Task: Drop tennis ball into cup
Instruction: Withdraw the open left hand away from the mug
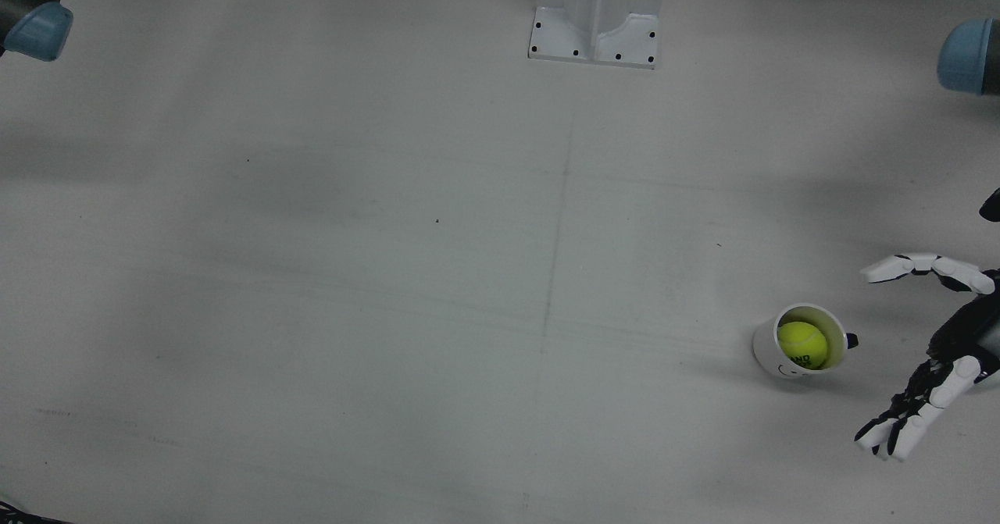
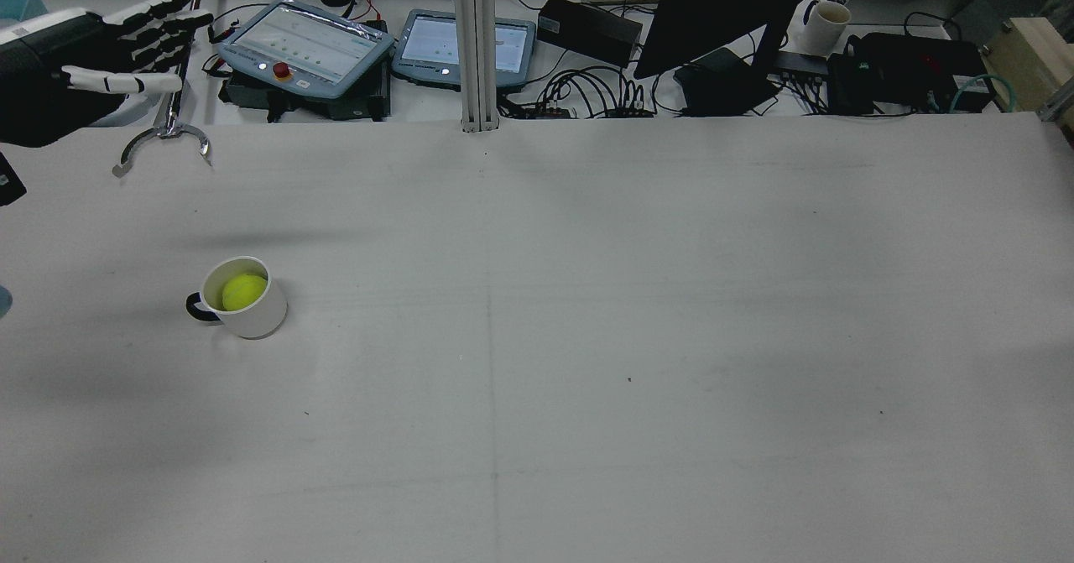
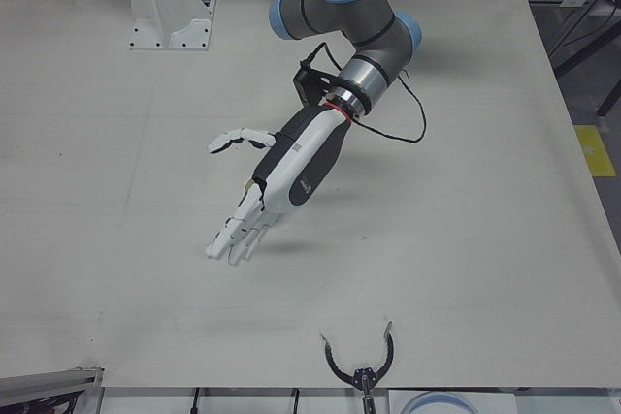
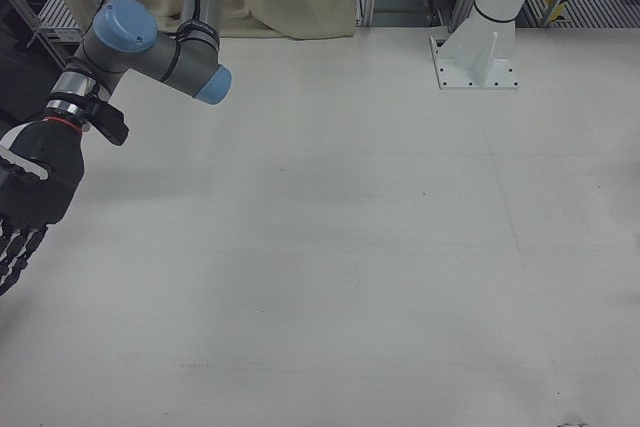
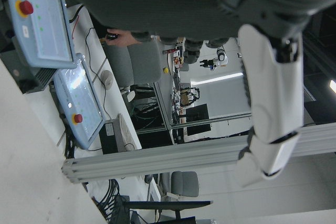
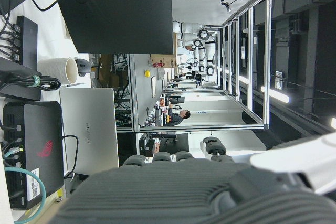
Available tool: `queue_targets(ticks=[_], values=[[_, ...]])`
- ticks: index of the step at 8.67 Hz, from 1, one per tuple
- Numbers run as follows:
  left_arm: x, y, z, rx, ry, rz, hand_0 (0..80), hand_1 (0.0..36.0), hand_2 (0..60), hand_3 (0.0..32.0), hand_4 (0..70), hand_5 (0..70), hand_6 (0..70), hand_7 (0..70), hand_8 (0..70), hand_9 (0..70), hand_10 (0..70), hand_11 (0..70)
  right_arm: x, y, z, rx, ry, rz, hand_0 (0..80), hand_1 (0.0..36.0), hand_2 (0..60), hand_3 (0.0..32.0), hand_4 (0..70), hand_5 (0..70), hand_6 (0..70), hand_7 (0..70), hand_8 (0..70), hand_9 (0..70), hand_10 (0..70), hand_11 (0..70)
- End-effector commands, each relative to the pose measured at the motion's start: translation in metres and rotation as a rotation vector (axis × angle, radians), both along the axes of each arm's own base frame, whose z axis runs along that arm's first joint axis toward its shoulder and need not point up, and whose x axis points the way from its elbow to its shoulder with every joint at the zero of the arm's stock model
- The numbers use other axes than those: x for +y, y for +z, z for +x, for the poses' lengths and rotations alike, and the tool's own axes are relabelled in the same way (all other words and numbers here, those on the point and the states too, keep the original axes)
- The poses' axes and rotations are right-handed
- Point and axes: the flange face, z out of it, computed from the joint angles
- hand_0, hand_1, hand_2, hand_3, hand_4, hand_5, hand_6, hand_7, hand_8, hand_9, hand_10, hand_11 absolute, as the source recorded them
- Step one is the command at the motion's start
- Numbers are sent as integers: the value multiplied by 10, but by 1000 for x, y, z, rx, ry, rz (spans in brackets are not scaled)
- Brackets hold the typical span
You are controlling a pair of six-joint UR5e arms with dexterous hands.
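Observation:
A white cup [image 1: 767, 344] with a dark handle stands upright on the table, and the yellow-green tennis ball [image 1: 802, 343] rests inside it. From behind, the cup [image 2: 256, 315] and the ball [image 2: 243, 291] sit near the table's left side. My left hand [image 1: 959, 335] hovers beside the cup, open, fingers spread, holding nothing. The same left hand [image 2: 84, 59] appears raised at the rear view's top left, and the left-front view shows that hand [image 3: 291, 167] but no cup. My right hand [image 4: 35, 182] hangs open at the far side of the table, away from the cup.
A white arm pedestal [image 1: 595, 16] stands at the table's robot side. A metal claw tool [image 2: 164, 139] lies at the operators' edge. Beyond that edge are control pendants [image 2: 306, 43], a monitor [image 2: 722, 9], cables and another white cup [image 2: 826, 26].

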Motion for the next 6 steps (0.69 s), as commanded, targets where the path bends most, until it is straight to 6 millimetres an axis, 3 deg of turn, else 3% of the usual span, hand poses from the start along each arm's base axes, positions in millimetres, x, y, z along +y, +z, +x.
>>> queue_targets(ticks=[1,2,3,4,5,6], values=[[-75,28,-91,-25,-178,-76,674,358,149,0,0,58,3,111,0,8,0,0,0,1,0,0,0,-3,0,0,0,0,0,0,0,0,0,0,0,0],[-77,52,-126,-31,-228,-103,800,360,82,0,0,73,0,117,0,9,0,0,0,1,0,0,0,-3,0,0,0,0,0,0,0,0,0,0,0,0],[-66,78,-145,-38,-252,-141,800,360,44,0,0,91,8,113,0,8,0,0,0,1,0,0,0,-3,0,0,0,0,0,0,0,0,0,0,0,0],[-56,89,-168,-43,-282,-175,800,360,0,0,0,104,0,121,0,10,0,8,0,1,0,0,0,-2,0,0,0,0,0,0,0,0,0,0,0,0],[-54,87,-195,-40,-320,-175,800,360,2,0,0,101,0,117,0,9,0,5,0,1,0,0,0,-2,0,0,0,0,0,0,0,0,0,0,0,0],[-51,81,-200,-38,-327,-170,800,360,16,0,0,92,0,115,0,9,0,1,0,1,0,0,0,-2,0,0,0,0,0,0,0,0,0,0,0,0]])
